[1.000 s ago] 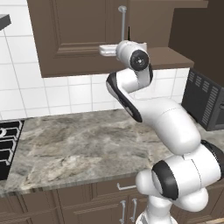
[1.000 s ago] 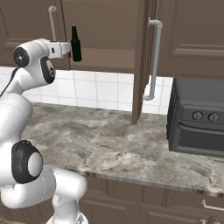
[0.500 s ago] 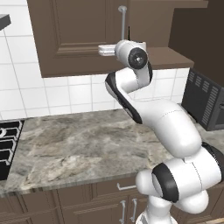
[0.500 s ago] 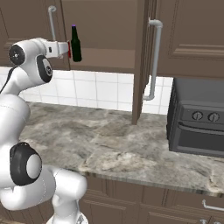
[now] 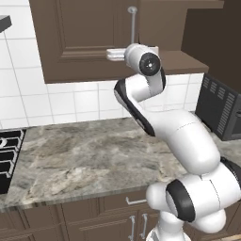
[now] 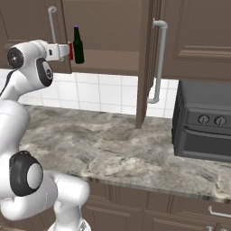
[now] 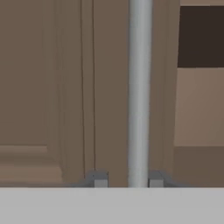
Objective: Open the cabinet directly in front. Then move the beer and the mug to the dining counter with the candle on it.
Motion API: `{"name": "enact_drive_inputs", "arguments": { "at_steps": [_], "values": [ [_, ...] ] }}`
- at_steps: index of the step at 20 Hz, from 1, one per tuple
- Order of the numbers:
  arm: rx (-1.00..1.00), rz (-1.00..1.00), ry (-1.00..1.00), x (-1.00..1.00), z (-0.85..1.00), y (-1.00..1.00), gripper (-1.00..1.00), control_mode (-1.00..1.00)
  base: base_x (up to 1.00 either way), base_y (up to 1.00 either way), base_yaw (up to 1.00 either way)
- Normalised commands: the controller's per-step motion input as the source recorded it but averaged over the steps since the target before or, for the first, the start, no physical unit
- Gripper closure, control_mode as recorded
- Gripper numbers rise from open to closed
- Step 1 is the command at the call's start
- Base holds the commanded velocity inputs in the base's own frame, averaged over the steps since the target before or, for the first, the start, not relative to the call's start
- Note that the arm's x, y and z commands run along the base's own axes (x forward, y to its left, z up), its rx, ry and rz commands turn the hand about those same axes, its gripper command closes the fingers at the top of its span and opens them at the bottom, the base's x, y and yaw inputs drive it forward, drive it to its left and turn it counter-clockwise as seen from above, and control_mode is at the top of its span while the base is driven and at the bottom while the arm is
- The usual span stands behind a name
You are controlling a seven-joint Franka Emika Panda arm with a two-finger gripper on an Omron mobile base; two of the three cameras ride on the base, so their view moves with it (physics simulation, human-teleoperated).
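Note:
The dark brown cabinet's left door (image 5: 89, 37) is just starting to open, while its right door (image 6: 145, 63) stands swung out. My gripper (image 7: 128, 180) is at the left door's silver bar handle (image 7: 139, 87), one tip on each side; the jaws are narrow, with a small gap on one side. My gripper (image 6: 66, 51) reaches in from the left at shelf height. Inside, the dark beer (image 6: 78, 45) with a purple cap stands upright. Beside it shows a red sliver of the mug (image 6: 71, 50), mostly hidden by my hand. The dining counter is out of view.
A veined stone counter (image 6: 90, 144) runs below the cabinet, with white tiles behind it. A black oven box (image 6: 203, 122) sits at its right end. A stove edge (image 5: 7, 155) is at the far left. The open door's handle (image 6: 158, 58) hangs over the counter.
The jaws have closed in around the left door's handle. The arm has pulled back a little and the left door has begun to open.

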Motion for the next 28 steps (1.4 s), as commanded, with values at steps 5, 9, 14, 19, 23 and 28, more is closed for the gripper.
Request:
{"name": "enact_drive_inputs", "arguments": {
  "at_steps": [5,9,14,19,23,28],
  "values": [
    [0.07,-0.03,-0.01,-0.51,0.0,0.66,1.0,-1.0,0.0,0.0,0.0],
    [0.05,-0.08,-0.01,-0.63,0.01,0.94,1.0,-1.0,0.0,0.0,0.0],
    [0.04,-0.1,-0.04,-0.86,0.1,0.93,1.0,-1.0,0.0,0.0,0.0],
    [0.02,-0.13,-0.08,-0.98,0.18,0.9,1.0,-1.0,0.0,0.0,0.0],
    [0.01,-0.14,-0.1,-0.99,0.19,0.97,1.0,-1.0,0.0,0.0,0.0],
    [0.0,-0.14,-0.1,-0.99,0.2,1.0,1.0,-1.0,0.0,0.0,0.0]
  ]
}}
